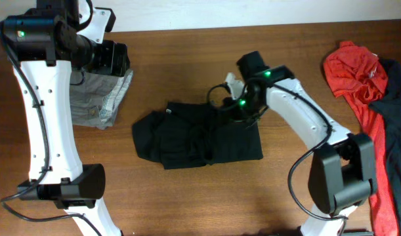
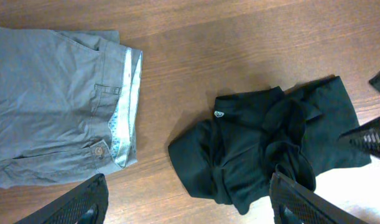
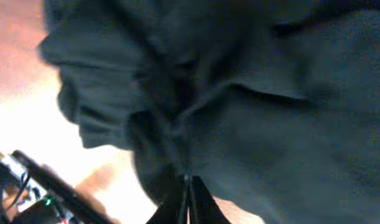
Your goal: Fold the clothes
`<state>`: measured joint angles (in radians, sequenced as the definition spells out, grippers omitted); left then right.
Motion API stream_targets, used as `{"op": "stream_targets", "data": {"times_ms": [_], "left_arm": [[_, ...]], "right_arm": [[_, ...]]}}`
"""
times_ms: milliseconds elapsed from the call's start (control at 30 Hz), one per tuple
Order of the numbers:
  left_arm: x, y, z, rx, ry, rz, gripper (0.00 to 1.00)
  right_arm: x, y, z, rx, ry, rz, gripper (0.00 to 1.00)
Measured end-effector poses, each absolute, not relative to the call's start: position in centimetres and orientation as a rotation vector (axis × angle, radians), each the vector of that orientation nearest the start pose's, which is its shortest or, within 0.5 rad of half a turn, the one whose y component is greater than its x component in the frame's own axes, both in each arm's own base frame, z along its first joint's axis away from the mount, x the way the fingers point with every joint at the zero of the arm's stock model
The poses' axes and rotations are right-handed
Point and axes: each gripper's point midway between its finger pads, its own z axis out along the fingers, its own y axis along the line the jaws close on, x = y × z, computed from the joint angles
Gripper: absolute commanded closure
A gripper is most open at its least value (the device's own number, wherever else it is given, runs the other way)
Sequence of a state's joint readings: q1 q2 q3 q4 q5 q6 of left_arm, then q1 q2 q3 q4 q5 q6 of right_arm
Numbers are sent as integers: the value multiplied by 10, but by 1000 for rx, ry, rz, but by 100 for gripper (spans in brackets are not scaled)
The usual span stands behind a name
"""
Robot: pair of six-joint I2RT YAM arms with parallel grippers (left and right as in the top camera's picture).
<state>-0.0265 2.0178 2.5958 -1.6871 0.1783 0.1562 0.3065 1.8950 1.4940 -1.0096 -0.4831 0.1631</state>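
Quick tally of your desk [image 1: 187, 59]: four pieces of clothing. That's one black T-shirt [image 1: 187, 137] mid-desk, one grey folded garment [image 1: 102, 98] toward the left edge, one red shirt [image 1: 354, 69] at the right edge, and one more dark piece [image 1: 394, 92] beside it at that same edge. There's one small white label [image 2: 218, 114] on the black one. You've also got two arms, the left arm [image 1: 46, 111] and the right arm [image 1: 305, 118].

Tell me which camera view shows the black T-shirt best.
The left wrist view: the black T-shirt lies there almost whole and sharp, its small white label visible. The overhead view shows it smaller, with the right arm over one corner. The right wrist view gives only a blurred close-up of dark folds.
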Motion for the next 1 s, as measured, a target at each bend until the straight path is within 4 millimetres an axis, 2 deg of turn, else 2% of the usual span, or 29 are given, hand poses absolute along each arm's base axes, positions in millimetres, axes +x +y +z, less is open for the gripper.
{"op": "stream_targets", "data": {"times_ms": [67,167,233,300,333,400,467,533,633,733,800,833,867,900,933,1000], "left_arm": [[414,-41,317,287,2652,-196,18],[414,-41,314,273,2665,-201,17],[413,-41,312,268,2674,-202,16],[408,-39,312,263,2681,-191,14],[404,-38,312,257,2689,-182,14],[390,-34,314,235,2704,-160,13],[368,-31,306,216,2758,-150,14],[357,-30,292,192,2814,-155,14],[351,-29,244,160,2945,-168,14],[350,-30,181,123,3059,-190,13],[346,-30,156,85,3099,-197,13],[343,-30,147,62,3117,-203,13],[339,-28,135,34,3135,-206,13],[336,-26,124,0,3149,-208,13],[335,-24,118,-28,3157,-212,8],[331,-16,102,-100,3168,-227,4]], "right_arm": [[344,191,88,-243,3010,755,96],[340,206,69,-264,2992,771,96],[332,231,56,-327,2962,816,96],[326,262,53,-418,2907,876,96],[325,282,58,-481,2849,926,96],[321,307,68,-572,2768,1012,96],[312,319,74,-635,2743,1078,96],[306,311,75,-662,2780,1082,96],[315,288,87,-659,2809,1033,96],[340,245,107,-557,2826,858,96],[347,221,110,-485,2854,774,96],[351,207,109,-442,2871,728,96],[353,203,106,-430,2878,708,96],[355,202,98,-419,2879,691,96],[355,202,93,-417,2884,684,96],[350,210,63,-413,2926,697,96]]}}
